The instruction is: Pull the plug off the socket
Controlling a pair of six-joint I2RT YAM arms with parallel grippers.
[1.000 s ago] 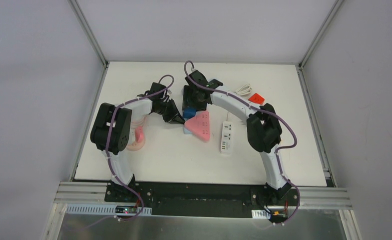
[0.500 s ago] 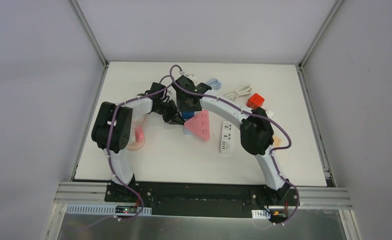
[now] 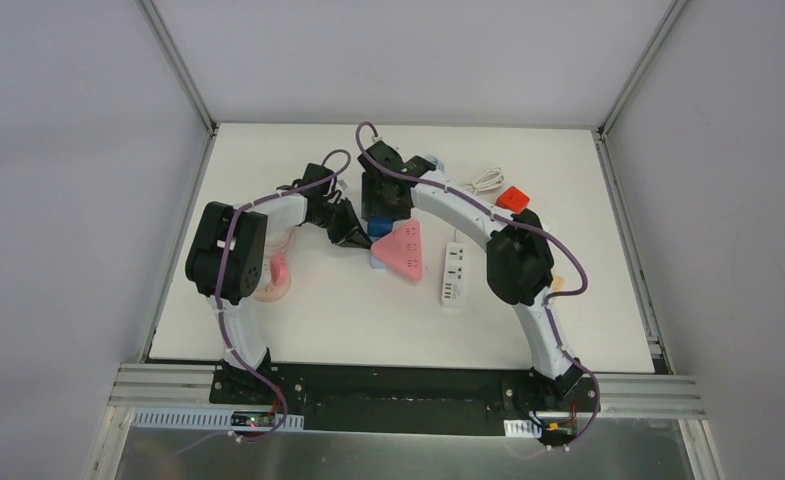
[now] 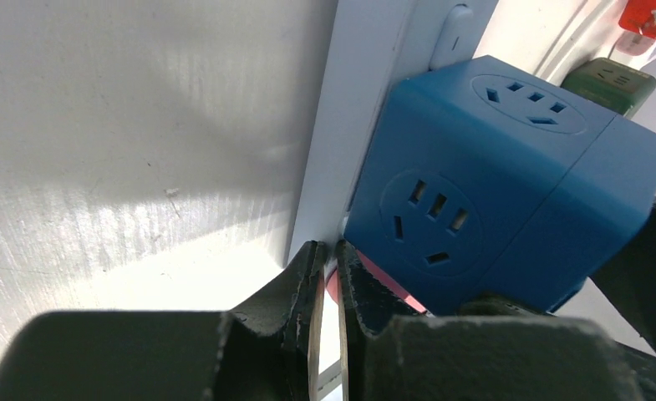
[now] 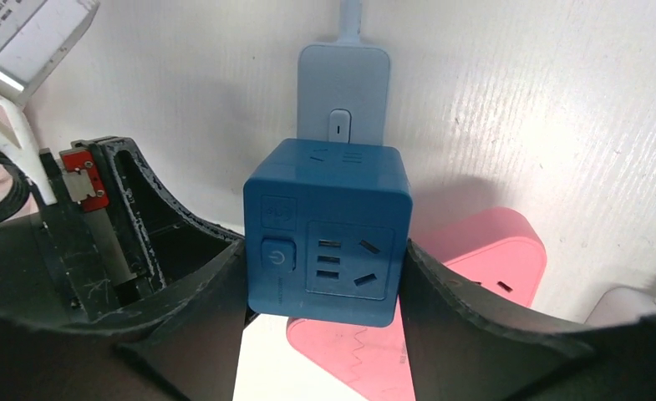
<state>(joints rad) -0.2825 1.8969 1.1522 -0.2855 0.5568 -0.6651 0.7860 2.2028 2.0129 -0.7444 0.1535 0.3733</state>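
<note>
The plug is a blue cube with outlets on its faces, standing on the end of a pale blue socket strip. My right gripper is shut on the cube, one finger against each side. In the top view the cube sits at mid-table under the right gripper. My left gripper is shut on nothing, its tips pressed down on the strip right at the foot of the cube. From above, the left gripper lies just left of the cube.
A pink triangular socket lies against the cube's right side. A white power strip lies further right. A red cube and a coiled white cable are behind it. A pink object rests by the left arm.
The right arm swung a little left, then back right, staying over the cube, and its jaws stayed as they were. The left gripper has stayed shut in place.
</note>
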